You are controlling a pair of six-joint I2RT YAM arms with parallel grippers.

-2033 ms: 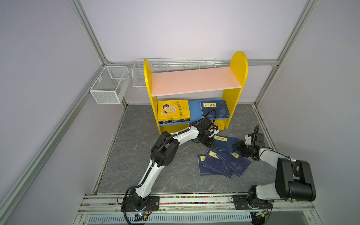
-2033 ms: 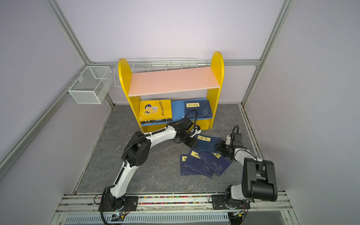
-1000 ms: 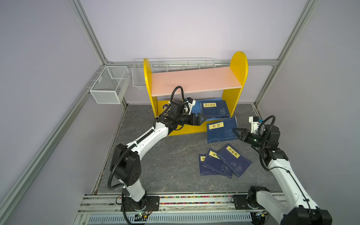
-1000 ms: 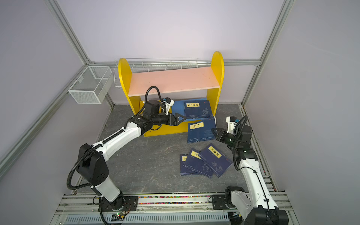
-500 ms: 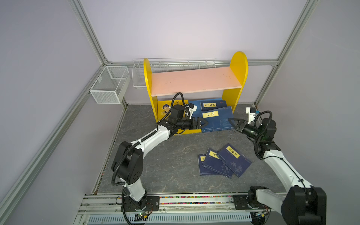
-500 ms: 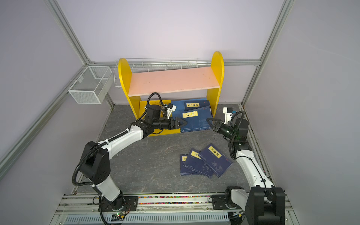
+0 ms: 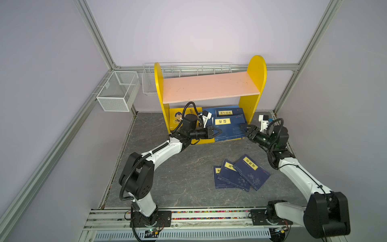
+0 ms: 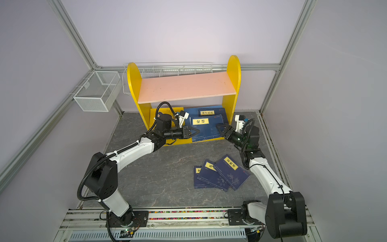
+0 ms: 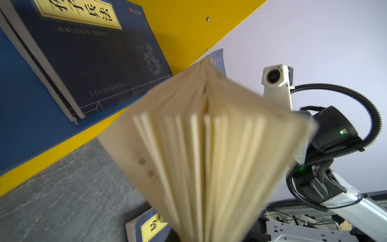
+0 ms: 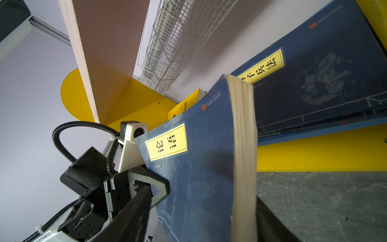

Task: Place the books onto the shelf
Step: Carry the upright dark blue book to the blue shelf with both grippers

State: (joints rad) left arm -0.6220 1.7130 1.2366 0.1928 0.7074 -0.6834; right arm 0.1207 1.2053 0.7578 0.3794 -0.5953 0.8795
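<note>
Grey stone-look tabletop (image 7: 178, 167), lilac walls (image 7: 199, 31); left gripper (image 7: 218, 132) clamps navy book (image 7: 229, 128), right gripper (image 7: 243, 129) spread

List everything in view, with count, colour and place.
shelf: one, yellow sides, pink upper board, blue lower board; against the back wall.
wire baskets: two, white; a box on the left wall, a long one behind the shelf.
yellow book: at least one, yellow; lower board, left end.
flat navy books: two, stacked, navy with yellow label; lower board, right part.
tilted navy book: one, navy with yellow label; at the shelf front, between the grippers.
loose books: three, navy, overlapping; grey table, beside the right arm.
left gripper: black, shut on the tilted navy book's edge.
right gripper: black, open at its other edge.
</note>
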